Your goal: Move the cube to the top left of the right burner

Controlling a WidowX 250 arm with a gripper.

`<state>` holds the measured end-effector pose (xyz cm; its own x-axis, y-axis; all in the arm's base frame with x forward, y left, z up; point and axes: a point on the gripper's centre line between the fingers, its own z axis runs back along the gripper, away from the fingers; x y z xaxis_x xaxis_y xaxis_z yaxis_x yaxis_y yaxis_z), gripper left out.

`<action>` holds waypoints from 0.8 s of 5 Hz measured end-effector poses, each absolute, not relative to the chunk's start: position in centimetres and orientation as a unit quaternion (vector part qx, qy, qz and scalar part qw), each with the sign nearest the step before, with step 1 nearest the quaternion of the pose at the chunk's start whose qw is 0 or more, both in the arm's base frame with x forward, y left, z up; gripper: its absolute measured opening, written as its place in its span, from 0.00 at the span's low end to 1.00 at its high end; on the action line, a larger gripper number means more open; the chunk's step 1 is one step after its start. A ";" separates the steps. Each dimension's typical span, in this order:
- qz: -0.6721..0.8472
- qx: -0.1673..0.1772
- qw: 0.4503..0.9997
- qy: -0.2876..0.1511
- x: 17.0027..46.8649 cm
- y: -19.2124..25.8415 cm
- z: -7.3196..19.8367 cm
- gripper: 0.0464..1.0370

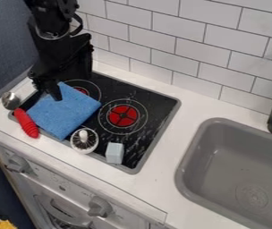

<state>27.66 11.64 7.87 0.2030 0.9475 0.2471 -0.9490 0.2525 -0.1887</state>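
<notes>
Around the right burner, room is left from twelve to four o'clock; passage is blocked by the cloth at nine, the white-rimmed item at eight, the cube at six.

Bright, diffuse light; counter evenly lit, soft shading inside sink

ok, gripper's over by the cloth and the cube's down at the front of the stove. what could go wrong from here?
Cloth snag: the gripper is above the blue cloth, so a low sideways move could drag it.
Brush bump: the round white-rimmed brush is just left of the pale blue cube in the picture; a wide approach might knock it.
Bad placement: the cloth's right corner reaches near the upper left of the right burner, so the cube could land tilted on fabric.
</notes>
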 end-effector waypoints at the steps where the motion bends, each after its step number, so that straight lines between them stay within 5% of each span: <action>1: 0.615 0.006 0.775 -0.145 27.4 11.6 7.1 0.96; 4: 0.657 -0.002 0.742 -0.131 26.5 5.8 4.1 0.96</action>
